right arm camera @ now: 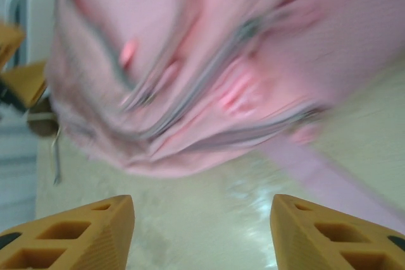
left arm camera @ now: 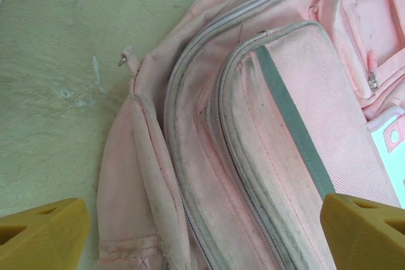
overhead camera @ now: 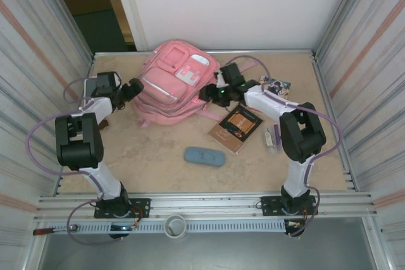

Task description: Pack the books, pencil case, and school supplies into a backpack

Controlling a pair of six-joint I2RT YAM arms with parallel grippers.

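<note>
The pink backpack (overhead camera: 174,83) lies flat at the back of the table with its front pockets up. My left gripper (overhead camera: 134,88) hovers at its left side, open wide over the zipper seams (left arm camera: 209,156), nothing between its fingers (left arm camera: 38,235). My right gripper (overhead camera: 211,91) is at the backpack's right edge, open, with bare table between its fingers (right arm camera: 69,232) and the backpack (right arm camera: 209,61) blurred just beyond. The dark brown book (overhead camera: 235,128) lies right of centre, and the comic book (overhead camera: 277,85) is behind the right arm. The blue-grey pencil case (overhead camera: 204,156) lies near the middle. Slim school supplies (overhead camera: 272,137) rest beside the brown book.
Striped curtains close in the table on the left and right. A roll of tape (overhead camera: 175,226) sits on the rail at the near edge. A pink strap (right arm camera: 329,175) trails from the backpack across the table towards my right gripper.
</note>
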